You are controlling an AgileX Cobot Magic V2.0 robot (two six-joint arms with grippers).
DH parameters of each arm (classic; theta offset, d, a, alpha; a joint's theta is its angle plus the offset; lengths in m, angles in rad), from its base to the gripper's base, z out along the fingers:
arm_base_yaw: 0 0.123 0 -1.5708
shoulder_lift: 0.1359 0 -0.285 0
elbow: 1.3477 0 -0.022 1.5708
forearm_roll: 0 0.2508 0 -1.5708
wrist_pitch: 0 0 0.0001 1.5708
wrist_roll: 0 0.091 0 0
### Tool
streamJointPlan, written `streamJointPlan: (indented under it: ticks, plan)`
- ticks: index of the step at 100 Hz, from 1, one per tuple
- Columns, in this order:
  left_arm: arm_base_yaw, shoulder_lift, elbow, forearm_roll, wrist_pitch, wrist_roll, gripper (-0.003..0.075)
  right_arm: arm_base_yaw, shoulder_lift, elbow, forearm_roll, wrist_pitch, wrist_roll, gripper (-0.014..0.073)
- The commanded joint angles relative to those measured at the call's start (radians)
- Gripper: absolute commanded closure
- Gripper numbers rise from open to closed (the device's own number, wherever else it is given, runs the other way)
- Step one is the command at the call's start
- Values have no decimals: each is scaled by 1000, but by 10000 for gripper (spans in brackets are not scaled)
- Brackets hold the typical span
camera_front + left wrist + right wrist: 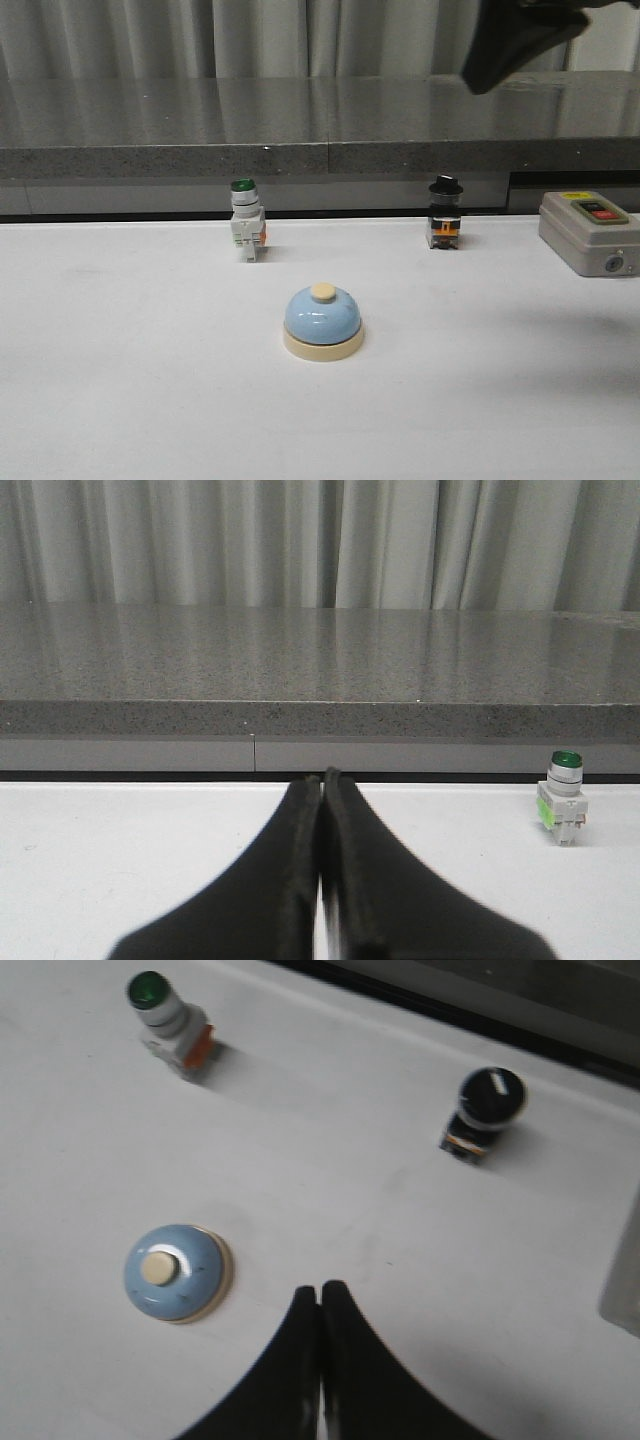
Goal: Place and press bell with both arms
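Both my black pointed hands are closed and empty, right hand (320,1295) high above the small light-blue dome bell (323,321). Left hand (322,785) sits high over the white table (120,400). If my right hand comes down off-centre, I think it may slide off the glossy dome and push the bell away.

White table (120,380) carries bell (323,322), 2 switches (246,232) (445,213), grey box (590,233).

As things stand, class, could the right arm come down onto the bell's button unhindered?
Probably yes. The right end effector hangs shut above the table beside the bell, whose button is uncovered; the green switch and black switch stand farther back.
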State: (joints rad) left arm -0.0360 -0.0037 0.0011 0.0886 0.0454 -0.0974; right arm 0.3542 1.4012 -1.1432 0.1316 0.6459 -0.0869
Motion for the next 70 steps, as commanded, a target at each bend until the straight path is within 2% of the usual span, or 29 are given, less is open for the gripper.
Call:
streamJointPlan:
  ticks: [1, 13, 34, 70]
  plan:
    - [2, -29, 42, -1, -81, -5, 740, -64, -119, 58, -5, -78, -1, 652]
    - [2, -29, 42, -1, -81, -5, 739, -145, -258, 173, -5, -109, 0, 652]
    - [2, -29, 42, -1, -81, -5, 740, -225, -504, 353, -5, -152, 6, 652]
    - [2, -29, 42, -1, -81, -5, 740, -237, -922, 587, -5, -171, 6, 652]
